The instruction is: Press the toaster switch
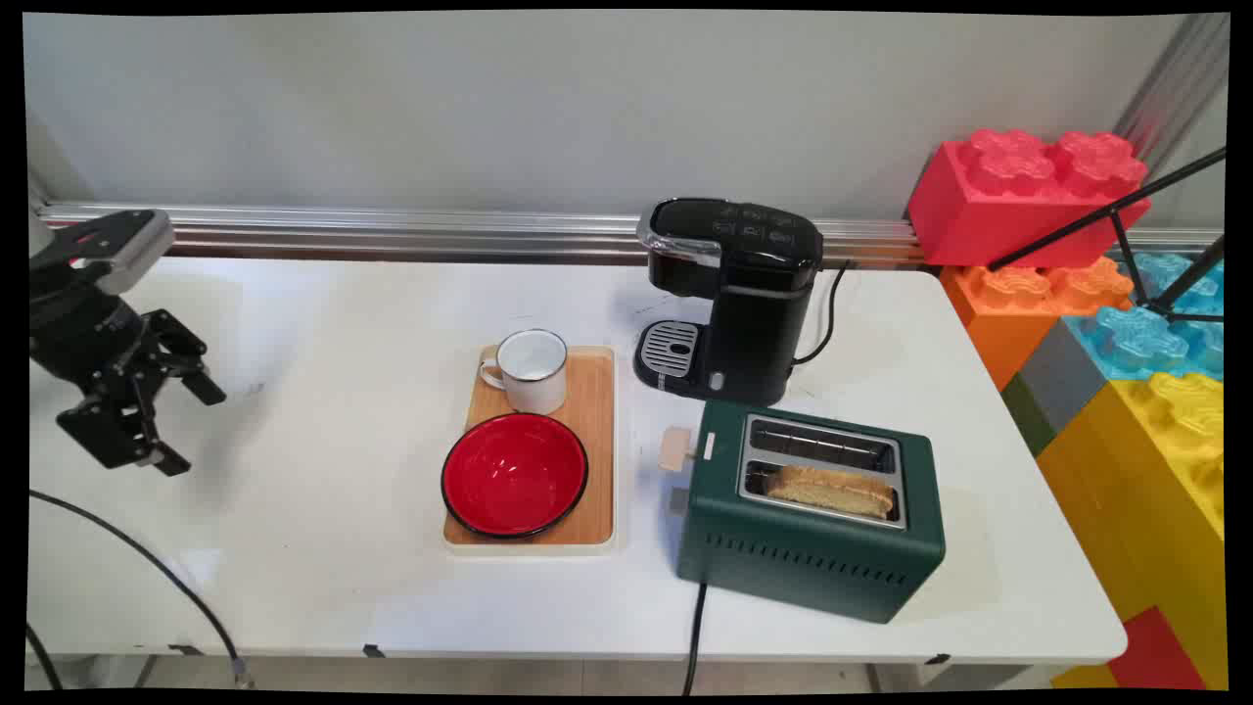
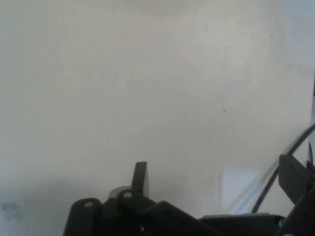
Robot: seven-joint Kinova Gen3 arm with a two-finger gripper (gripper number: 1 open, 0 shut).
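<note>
Main view. Gripper hanging at the left edge of the frame above the white table, fingers spread apart and grasping nothing, pointing down and to the right. Wooden tray lying at the centre, well apart from the gripper, carrying a white mug at its upper end and a red bowl at its lower end. Black coffee machine standing to the upper right of the tray. Green toaster sitting below it, right of centre, holding a slice of bread in the nearer slot. Coloured blocks stacking up at the right edge.

Hand view. Gripper rising from the bottom edge, one finger at lower centre, the other at the right edge, with bare table filling the frame.
</note>
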